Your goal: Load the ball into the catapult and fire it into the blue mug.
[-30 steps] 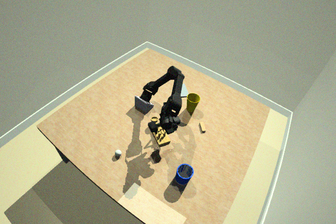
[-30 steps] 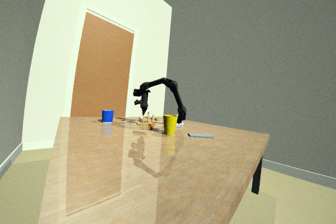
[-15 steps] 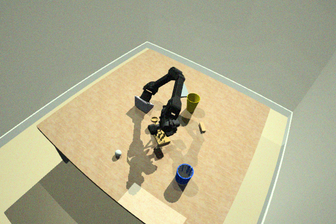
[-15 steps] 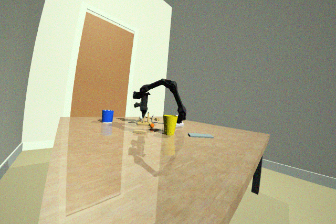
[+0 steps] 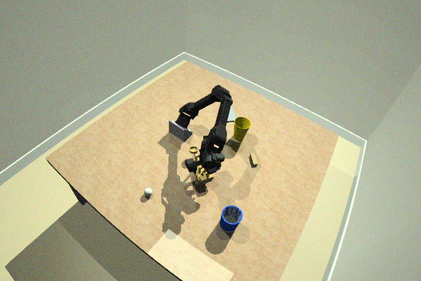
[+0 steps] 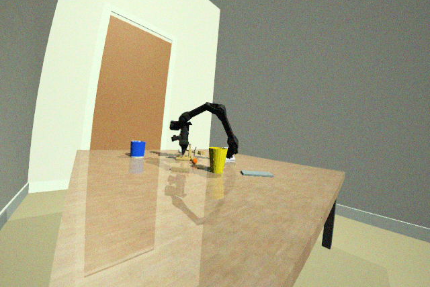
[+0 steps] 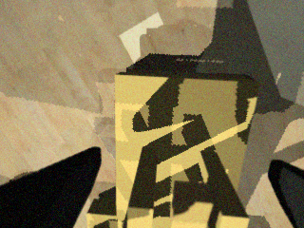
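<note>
The yellow wooden catapult (image 5: 204,176) (image 6: 183,158) (image 7: 125,90) stands under the arm, its round cup (image 5: 193,149) toward the arm's base; no ball shows in the cup. My gripper (image 7: 182,161) (image 6: 183,152) is open and empty, pointing down over the catapult, with the fingers either side of its body in the wrist view. The top view largely hides the fingers. The blue mug (image 5: 228,226) (image 6: 138,148) stands upright, beyond the catapult's end away from the cup. A white ball (image 5: 147,191) lies near the table's edge. An orange ball (image 6: 194,160) lies beside the catapult.
A yellow cup (image 5: 241,131) (image 6: 218,160) stands upright near the arm. A small wooden block (image 5: 253,160) (image 6: 179,169) lies on the table. A flat light blue slab (image 5: 231,114) (image 6: 256,173) lies behind the arm in the top view.
</note>
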